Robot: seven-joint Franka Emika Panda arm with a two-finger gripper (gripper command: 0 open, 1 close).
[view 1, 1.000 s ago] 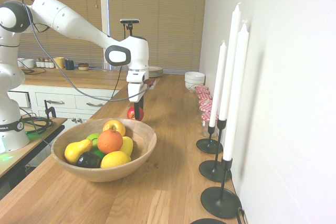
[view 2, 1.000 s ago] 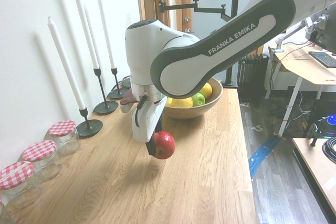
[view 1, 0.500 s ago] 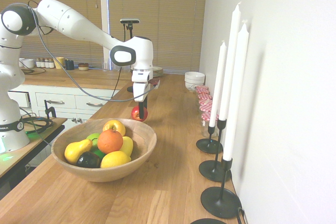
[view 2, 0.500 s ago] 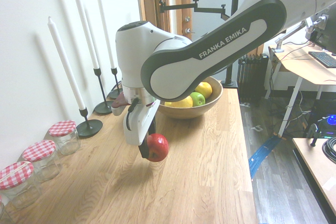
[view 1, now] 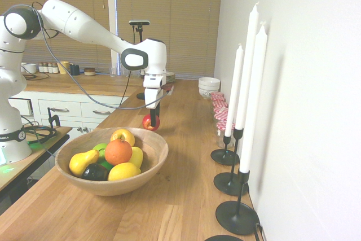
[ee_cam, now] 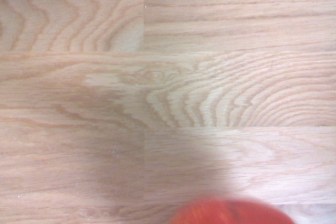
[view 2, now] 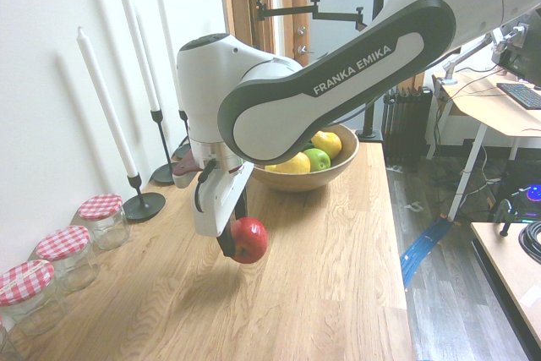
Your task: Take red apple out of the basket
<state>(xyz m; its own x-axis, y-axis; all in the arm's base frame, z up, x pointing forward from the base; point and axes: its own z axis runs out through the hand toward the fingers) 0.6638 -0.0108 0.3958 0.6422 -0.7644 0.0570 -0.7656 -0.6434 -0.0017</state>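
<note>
1. Red apple (view 2: 249, 240): showing a glossy, smooth skin.
2. Basket (view 1: 152, 167): presenting smooth, light-brown wood.
3. Countertop (view 2: 321, 293): displaying grained wood.
4. Candles (view 1: 252, 100): looking smooth, waxy.
5. Candle holders (view 1: 237, 217): appearing dark, metallic.
6. Jars (view 2: 72, 270): gleaming in clear glass.

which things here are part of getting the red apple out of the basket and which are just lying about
Part of the job:
- red apple, held
- gripper
- basket

Just lying about:
- orange
- candles
- lidded jars
- white bowls
</note>
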